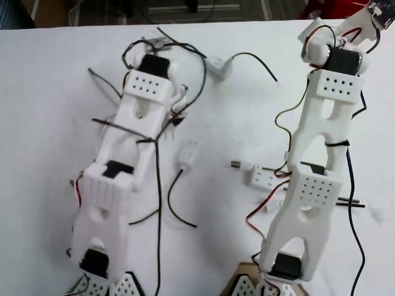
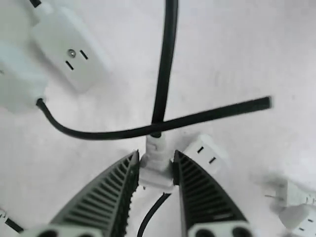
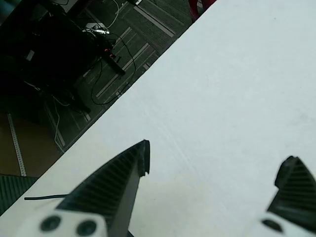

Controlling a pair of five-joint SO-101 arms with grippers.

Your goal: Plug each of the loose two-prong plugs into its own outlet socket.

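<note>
The white plug [image 2: 157,170] sat pinched in the left gripper [image 2: 155,155], whose two ribbed fingers were closed against its sides. Its prongs were hidden, so I could not tell which way they faced. A black cord [image 2: 165,64] ran away from the plug, and a second black cable [image 2: 212,114] crossed that cord just beyond the fingertips.

A second socket [image 2: 206,152] lay just beside one finger, its two slots facing up. Farther off was the outlet socket [image 2: 74,53], face up, with one end cut off at the picture's edge. Next to it lay a blurred white block [image 2: 17,84] with a black lead coming out of it; I could not tell what it was. A loose plug [image 2: 291,205] lay well apart from the gripper, prongs showing, partly cut off by the frame.

From above, the left arm [image 1: 133,123] covered its own gripper and whatever it held. A small white piece [image 1: 188,153] on a black lead lay on the table [image 1: 49,92] between the arms. Another white piece [image 1: 266,179] was half tucked under the right arm [image 1: 321,142]. A third [image 1: 217,65] lay near the far edge. None was clear enough to tell plug from socket.

The right gripper [image 3: 217,158] hung wide open and empty over the table's far edge, with dark floor [image 3: 74,74] beyond it.
</note>
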